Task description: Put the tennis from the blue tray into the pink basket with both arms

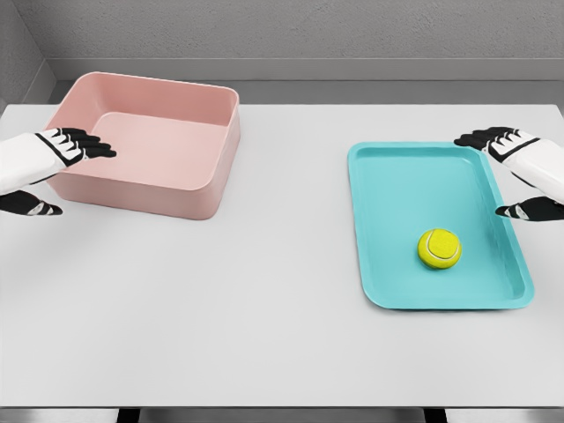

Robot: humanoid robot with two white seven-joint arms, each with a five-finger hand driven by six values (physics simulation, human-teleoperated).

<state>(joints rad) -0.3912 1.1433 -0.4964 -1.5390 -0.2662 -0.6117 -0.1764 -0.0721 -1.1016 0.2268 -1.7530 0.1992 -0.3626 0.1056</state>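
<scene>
Flanking hands (62,150), ball (439,248) mid-tray (379,176)

centre lane: bare white table (282,335) between pink basket (150,145) and blue tray (388,185), nothing in it
basket access: open top, interior empty; raised walls block side entry
basket left rim: left hand (55,163) over it, fingers spread
tray access: low rim, open above; tennis ball (439,248) sits alone toward the near side
tray right edge: right hand (515,172) beside it, fingers open
front of table: free
</scene>
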